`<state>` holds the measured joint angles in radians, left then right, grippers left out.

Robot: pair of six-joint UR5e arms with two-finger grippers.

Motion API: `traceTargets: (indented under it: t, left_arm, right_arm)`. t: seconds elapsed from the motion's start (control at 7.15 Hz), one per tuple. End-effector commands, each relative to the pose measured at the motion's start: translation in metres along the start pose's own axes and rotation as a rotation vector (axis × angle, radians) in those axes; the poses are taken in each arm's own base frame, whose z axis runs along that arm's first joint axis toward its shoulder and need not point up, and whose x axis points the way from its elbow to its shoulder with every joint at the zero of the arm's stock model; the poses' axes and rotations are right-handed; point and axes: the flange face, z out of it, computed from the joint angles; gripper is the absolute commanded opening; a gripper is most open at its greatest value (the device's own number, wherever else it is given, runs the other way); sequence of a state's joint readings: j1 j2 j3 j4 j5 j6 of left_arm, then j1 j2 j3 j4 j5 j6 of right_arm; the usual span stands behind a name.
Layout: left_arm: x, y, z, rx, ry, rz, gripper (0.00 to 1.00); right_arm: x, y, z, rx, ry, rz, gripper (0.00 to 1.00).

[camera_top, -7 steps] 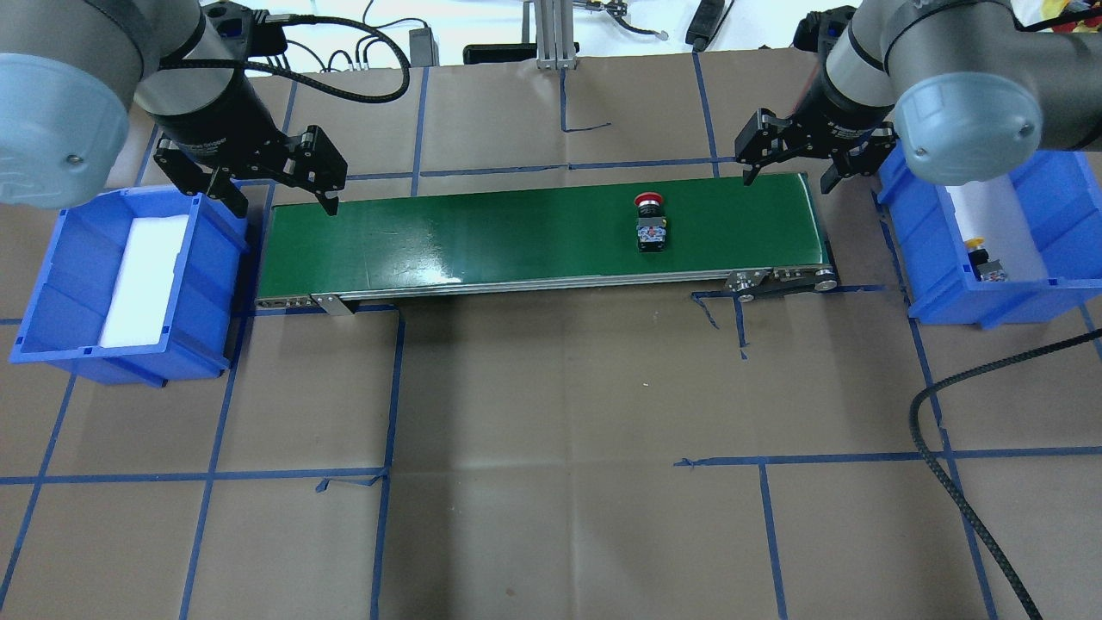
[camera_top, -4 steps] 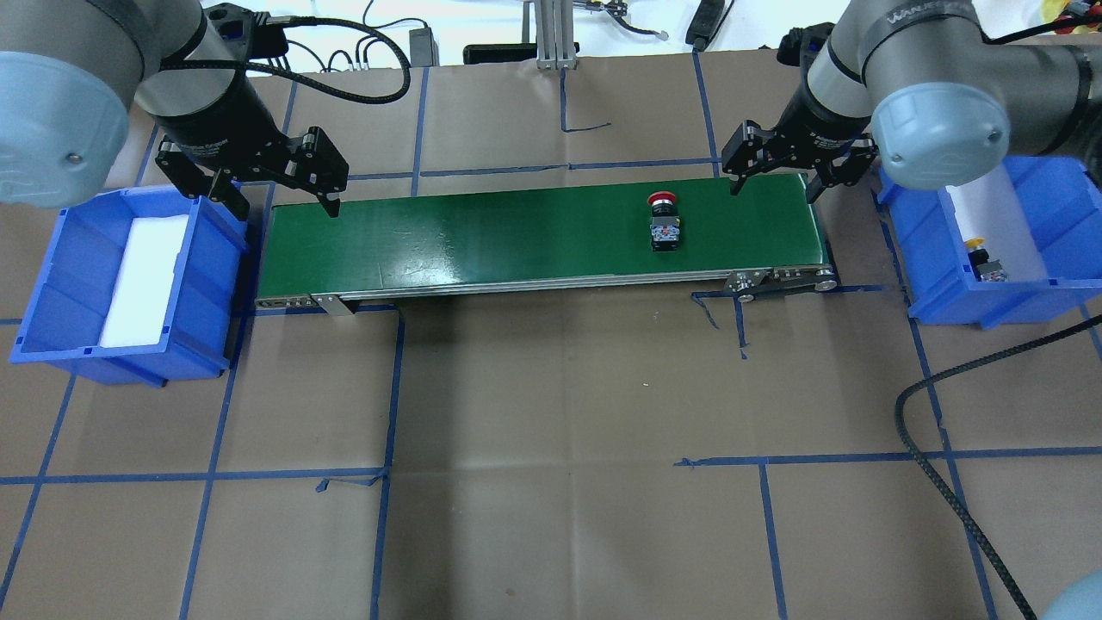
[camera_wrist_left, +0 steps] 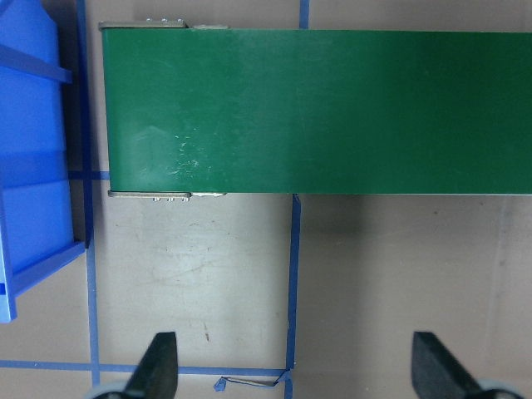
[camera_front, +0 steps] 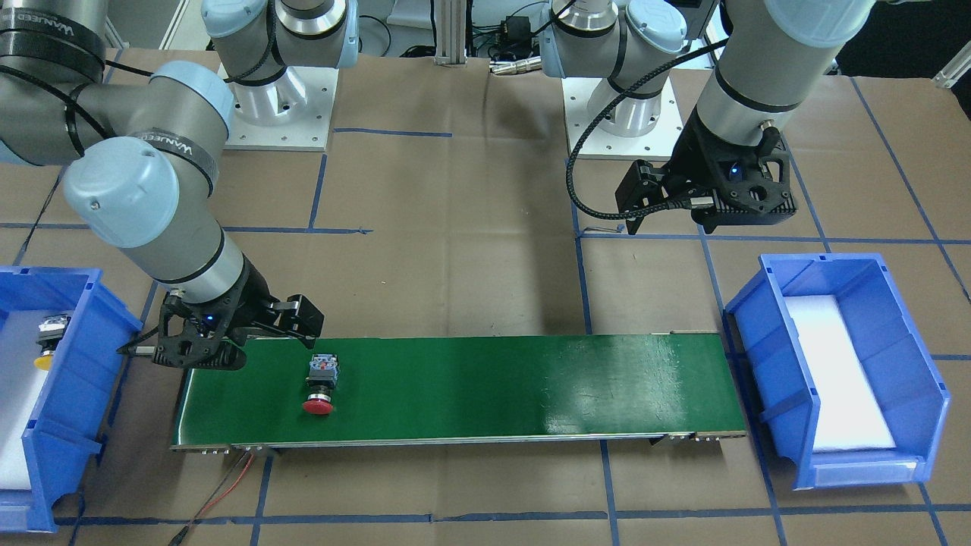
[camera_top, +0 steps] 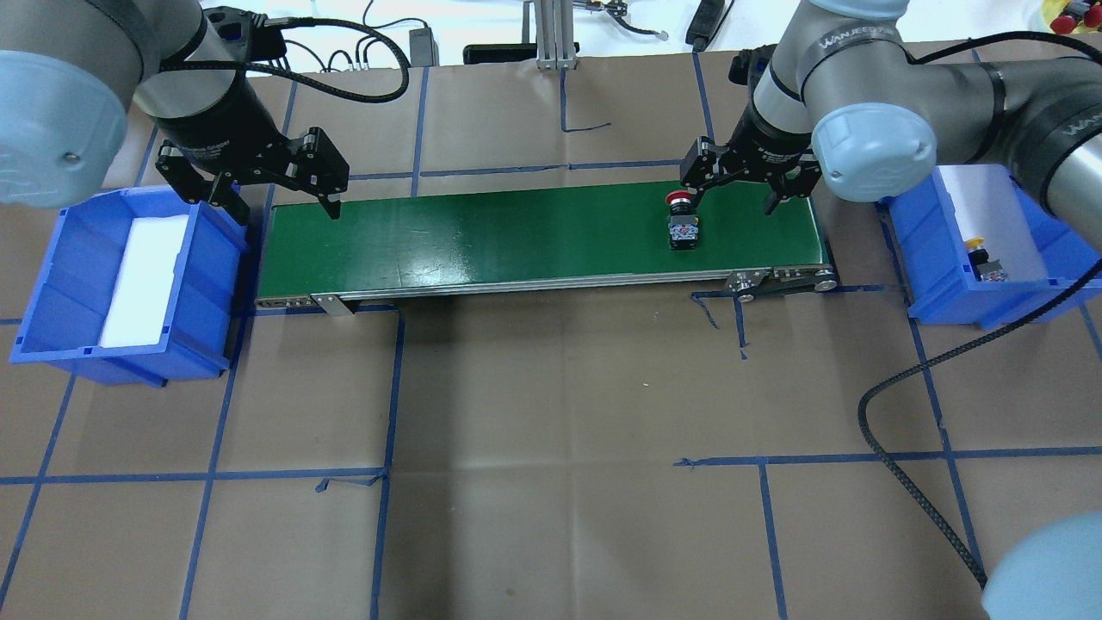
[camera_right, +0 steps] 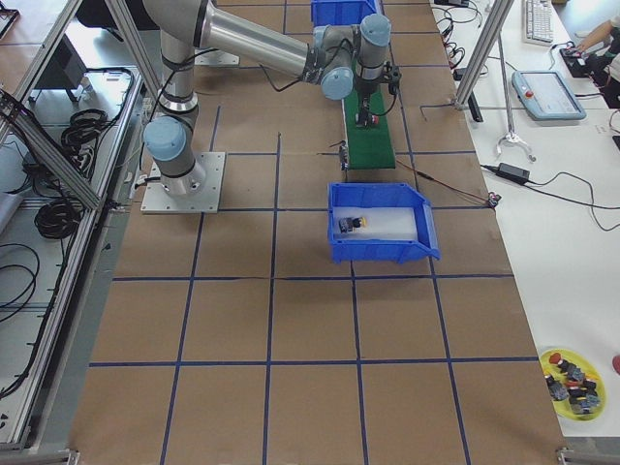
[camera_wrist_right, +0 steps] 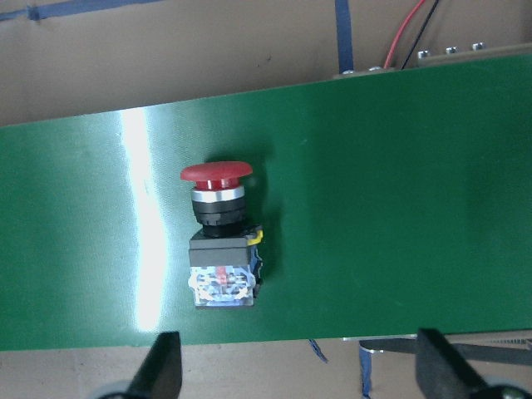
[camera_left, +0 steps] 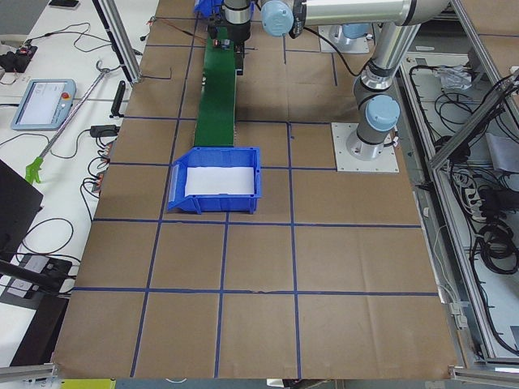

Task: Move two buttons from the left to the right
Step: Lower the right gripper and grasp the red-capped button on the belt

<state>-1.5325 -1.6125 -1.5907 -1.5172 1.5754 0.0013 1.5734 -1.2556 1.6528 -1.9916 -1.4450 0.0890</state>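
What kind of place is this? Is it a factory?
More likely a robot test lab: a left arm and a right arm bolted to a taped-off table, a small green conveyor belt, and a control tablet nearby.

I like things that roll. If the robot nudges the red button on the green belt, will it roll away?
Probably not far: the red button lies on its side, and its boxy body rests flat on the green belt, which should stop rolling. The belt looks shiny, so it may slide or swivel instead. It seems stiff plastic, unlikely to bend.
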Motion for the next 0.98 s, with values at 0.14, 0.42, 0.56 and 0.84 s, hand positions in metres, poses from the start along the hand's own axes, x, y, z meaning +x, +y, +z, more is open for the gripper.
traceTargets:
  t: [0.14,0.42,0.56,0.84]
  left_arm:
    - [0.000,0.001,-0.001,-0.007,0.000,-0.030,1.00]
    - [0.000,0.001,-0.001,-0.007,0.003,-0.029,1.00]
    - [0.000,0.001,-0.001,-0.006,0.005,-0.026,1.00]
    - [0.000,0.001,-0.001,-0.004,0.005,-0.026,1.00]
  right_arm:
    - [-0.002,-0.018,0.040,0.007,0.001,-0.006,0.99]
    - [0.000,-0.023,0.059,-0.007,0.004,-0.004,0.99]
    - [0.000,-0.024,0.066,-0.018,0.005,-0.001,0.99]
    - [0.004,-0.028,0.065,0.005,0.024,-0.018,0.59]
